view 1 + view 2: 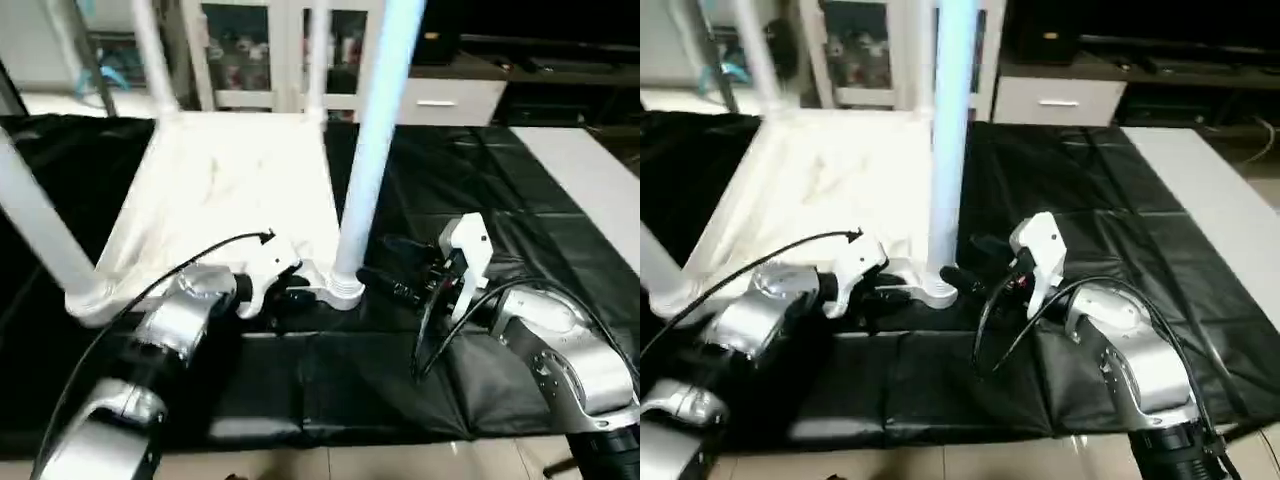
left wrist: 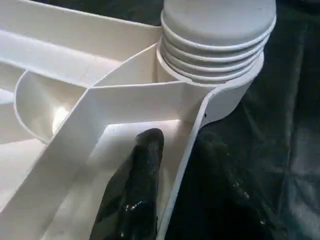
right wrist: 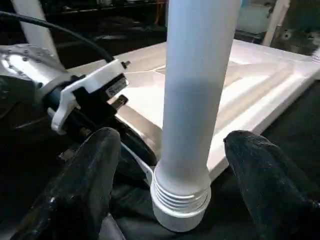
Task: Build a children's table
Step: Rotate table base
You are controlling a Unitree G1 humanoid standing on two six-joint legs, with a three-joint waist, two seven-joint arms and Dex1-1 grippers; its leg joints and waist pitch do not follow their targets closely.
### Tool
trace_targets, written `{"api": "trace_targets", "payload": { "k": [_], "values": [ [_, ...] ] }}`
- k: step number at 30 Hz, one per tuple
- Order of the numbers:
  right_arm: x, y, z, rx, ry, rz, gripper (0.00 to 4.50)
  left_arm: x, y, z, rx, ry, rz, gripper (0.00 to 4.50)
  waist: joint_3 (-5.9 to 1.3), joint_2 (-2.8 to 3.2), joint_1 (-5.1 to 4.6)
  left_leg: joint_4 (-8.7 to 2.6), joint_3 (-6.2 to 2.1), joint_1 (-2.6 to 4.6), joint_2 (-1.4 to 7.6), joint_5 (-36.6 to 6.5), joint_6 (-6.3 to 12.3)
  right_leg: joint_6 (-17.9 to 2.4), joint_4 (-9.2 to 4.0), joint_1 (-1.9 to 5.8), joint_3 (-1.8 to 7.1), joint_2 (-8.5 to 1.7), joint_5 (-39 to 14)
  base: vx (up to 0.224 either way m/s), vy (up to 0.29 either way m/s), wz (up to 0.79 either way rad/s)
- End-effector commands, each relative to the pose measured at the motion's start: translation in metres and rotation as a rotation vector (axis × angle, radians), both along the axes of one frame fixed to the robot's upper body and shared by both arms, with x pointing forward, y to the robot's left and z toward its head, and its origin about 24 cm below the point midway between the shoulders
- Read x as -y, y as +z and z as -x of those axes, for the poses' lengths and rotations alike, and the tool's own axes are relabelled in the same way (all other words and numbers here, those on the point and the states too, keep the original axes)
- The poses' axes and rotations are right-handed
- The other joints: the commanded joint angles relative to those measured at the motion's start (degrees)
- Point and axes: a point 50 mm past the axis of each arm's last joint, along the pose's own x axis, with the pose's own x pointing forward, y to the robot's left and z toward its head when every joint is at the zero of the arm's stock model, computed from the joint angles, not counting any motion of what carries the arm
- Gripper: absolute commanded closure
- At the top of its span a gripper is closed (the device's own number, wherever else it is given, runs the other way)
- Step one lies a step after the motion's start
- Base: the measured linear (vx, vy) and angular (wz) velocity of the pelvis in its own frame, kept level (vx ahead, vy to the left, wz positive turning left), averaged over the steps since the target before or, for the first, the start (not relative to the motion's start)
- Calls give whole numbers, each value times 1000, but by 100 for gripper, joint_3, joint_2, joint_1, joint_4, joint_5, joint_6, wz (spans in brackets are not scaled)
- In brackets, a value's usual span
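The white table top (image 1: 230, 190) lies upside down on the black-covered work table (image 1: 480, 190), with white legs standing in its corner sockets. The near right leg (image 1: 372, 150) rises from its ribbed collar (image 1: 345, 290) at the corner nearest me. My right gripper (image 3: 172, 142) is open, both black fingers pointing from the right at that leg just above the collar, with a gap to the tube. My left gripper (image 1: 290, 290) is shut on the top's near rim (image 2: 182, 165) beside that socket, one finger (image 2: 137, 185) lying inside the ribbed underside.
Another leg (image 1: 40, 230) stands at the near left corner and two more at the far corners (image 1: 150, 50). Glass-door cabinets (image 1: 240, 50) and a white drawer unit (image 1: 445, 100) stand behind. A pale surface (image 1: 590, 180) borders the black cover on the right.
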Motion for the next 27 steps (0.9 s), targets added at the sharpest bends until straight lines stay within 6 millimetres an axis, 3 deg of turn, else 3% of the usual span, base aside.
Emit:
{"api": "trace_targets", "payload": {
  "k": [1,5,9,11,12,13,15,17,18,23,27],
  "values": [
    [3,1,-2,16,-30,12,87,2,-19,13,-66,1,-40,359,-313,7,27,-457,-14,21,94,-1480,12,-1028,-454,254,158,-228,-1629,0,0,0],
    [11,-2,-8,-1,-96,54,87,10,-20,19,-88,-38,-83,365,-321,12,23,-450,-2,25,88,-1385,11,-1057,-434,233,160,-199,-1408,0,0,0],
    [23,-9,-12,-28,-170,108,87,15,-17,20,-102,46,-121,369,-327,30,19,-436,5,22,78,-1270,16,-1151,-411,253,157,-187,-1110,0,0,0],
    [25,-9,-12,-27,-175,111,87,19,-15,19,-79,51,-117,370,-325,22,8,-434,7,13,71,-1290,43,-1138,-425,260,151,-186,-1140,0,0,0],
    [24,-8,-11,-22,-172,107,87,26,-11,18,-34,3,-80,370,-320,64,19,-435,-2,10,60,-1338,67,-1086,-450,258,149,-191,-1287,0,0,0],
    [23,-7,-11,-20,-168,102,87,30,-8,18,-9,-24,-53,370,-313,41,6,-439,3,4,55,-1393,80,-1044,-479,253,146,-184,-1387,0,0,0],
    [23,-6,-11,-17,-162,99,87,32,-6,17,-3,-41,-27,302,-321,28,11,-442,-4,13,62,-1481,69,-972,-485,250,145,-190,-1550,0,0,0],
    [23,-7,-10,-15,-154,103,87,32,-2,18,-15,-91,-6,299,-326,30,32,-440,-2,30,68,-1471,69,-963,-490,223,148,-194,-1553,0,0,0],
    [23,-7,-10,-14,-150,107,87,32,1,20,-21,-120,0,277,-337,49,39,-438,-5,35,77,-1403,62,-1030,-460,223,154,-197,-1367,0,0,0],
    [23,-6,-10,-12,-130,109,87,24,11,11,22,-130,-17,233,-346,53,19,-424,-1,9,67,-1220,93,-1178,-400,263,141,-179,-812,0,0,0],
    [23,-7,-6,-18,-94,114,87,16,18,4,12,-173,-9,223,-340,56,22,-424,10,15,53,-1295,102,-1175,-421,263,143,-186,-983,0,0,0]
  ]
}}
